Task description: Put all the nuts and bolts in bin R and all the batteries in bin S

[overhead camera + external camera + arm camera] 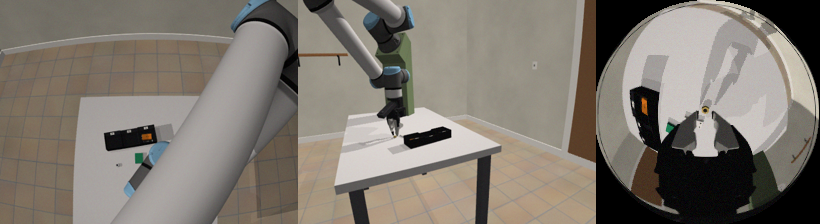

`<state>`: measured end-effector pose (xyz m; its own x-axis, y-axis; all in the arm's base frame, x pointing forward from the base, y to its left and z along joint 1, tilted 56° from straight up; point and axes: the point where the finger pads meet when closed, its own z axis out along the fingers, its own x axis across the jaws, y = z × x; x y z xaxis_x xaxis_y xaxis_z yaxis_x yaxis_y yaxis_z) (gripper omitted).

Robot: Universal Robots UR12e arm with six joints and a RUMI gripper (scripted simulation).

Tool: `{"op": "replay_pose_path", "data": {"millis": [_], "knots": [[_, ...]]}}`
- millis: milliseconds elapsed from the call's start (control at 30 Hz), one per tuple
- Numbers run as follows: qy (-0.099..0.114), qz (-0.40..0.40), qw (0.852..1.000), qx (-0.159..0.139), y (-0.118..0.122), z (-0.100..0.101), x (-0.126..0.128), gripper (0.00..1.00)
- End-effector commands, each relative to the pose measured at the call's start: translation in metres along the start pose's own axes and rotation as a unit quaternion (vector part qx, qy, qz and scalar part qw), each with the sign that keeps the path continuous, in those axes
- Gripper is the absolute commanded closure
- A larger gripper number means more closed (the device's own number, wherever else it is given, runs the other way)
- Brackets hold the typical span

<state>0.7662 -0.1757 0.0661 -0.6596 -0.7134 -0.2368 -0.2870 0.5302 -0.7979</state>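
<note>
A brass-coloured nut lies on the table. My gripper points down right at the nut, with its fingertips a little apart on either side of it; it is partly open and not closed on the nut. The arm hides both in the top view. Three joined black bins stand upright; their labels are too small to read. An orange object, with small metallic bits beside it, lies in the end bin. A small grey cylinder with a dark end is on the table.
A green block lies between the bins and the wrist. The bins' near wall is close to the fingers in the exterior view. The large arm covers the right part of the table in the top view.
</note>
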Motion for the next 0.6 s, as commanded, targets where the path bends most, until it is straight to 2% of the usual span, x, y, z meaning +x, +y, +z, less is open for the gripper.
{"op": "replay_pose_path", "data": {"millis": [0,467,500,567], "knots": [[0.0,0.0,1.0,0.0,0.0,0.0058,-0.0003,0.82],[0.0,0.0,1.0,0.0,0.0,0.0058,-0.0002,0.82],[0.0,0.0,1.0,0.0,0.0,0.0058,-0.0002,1.0],[0.0,0.0,1.0,0.0,0.0,0.0058,-0.0002,1.0]]}}
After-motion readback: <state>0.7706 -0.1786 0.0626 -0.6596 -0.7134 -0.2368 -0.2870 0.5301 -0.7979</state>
